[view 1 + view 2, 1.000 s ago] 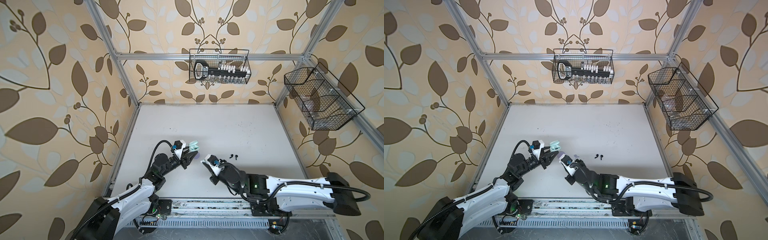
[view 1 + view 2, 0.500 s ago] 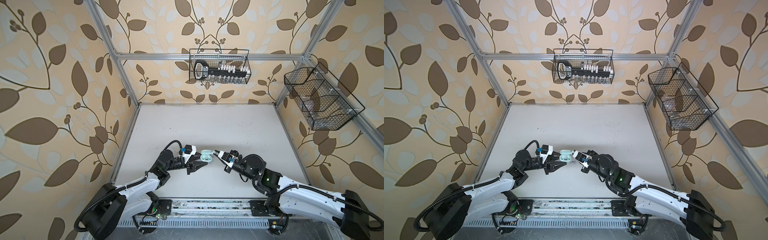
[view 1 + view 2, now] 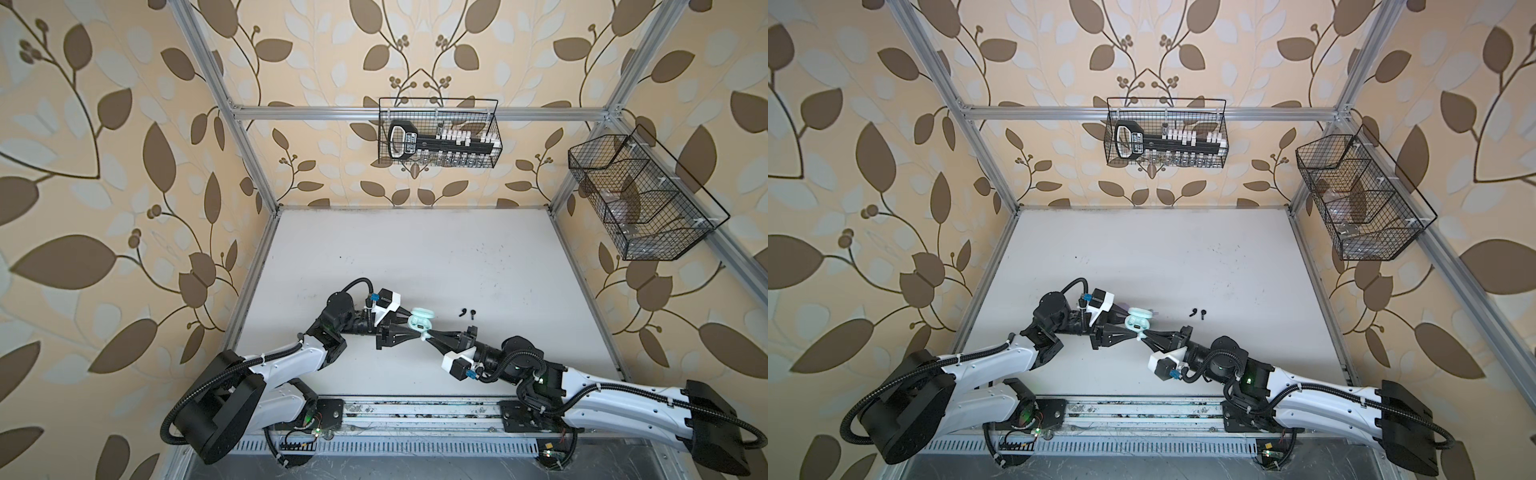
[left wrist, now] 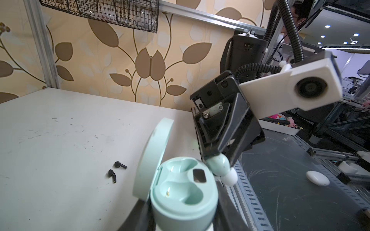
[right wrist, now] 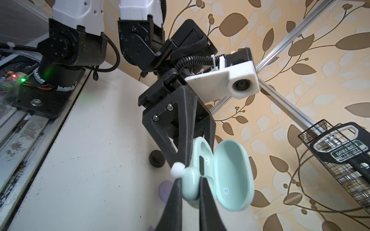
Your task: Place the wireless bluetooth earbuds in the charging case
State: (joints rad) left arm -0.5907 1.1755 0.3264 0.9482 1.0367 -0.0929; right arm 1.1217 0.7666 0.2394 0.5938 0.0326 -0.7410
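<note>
The left jaws, partly open, clamp the mint charging case (image 4: 180, 210), lid raised, above the surface (image 4: 60, 130). The right jaws, closed tight, pinch a mint earbud (image 4: 219, 165) just beside the case's rim. Two black earbuds (image 4: 120, 165) lie on the surface.

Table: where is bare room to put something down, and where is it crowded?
The table is bare across its far half, between the back wall and the black earbuds, and right of them. Crowded: the near middle, where left arm and right arm meet at the mint case.
</note>
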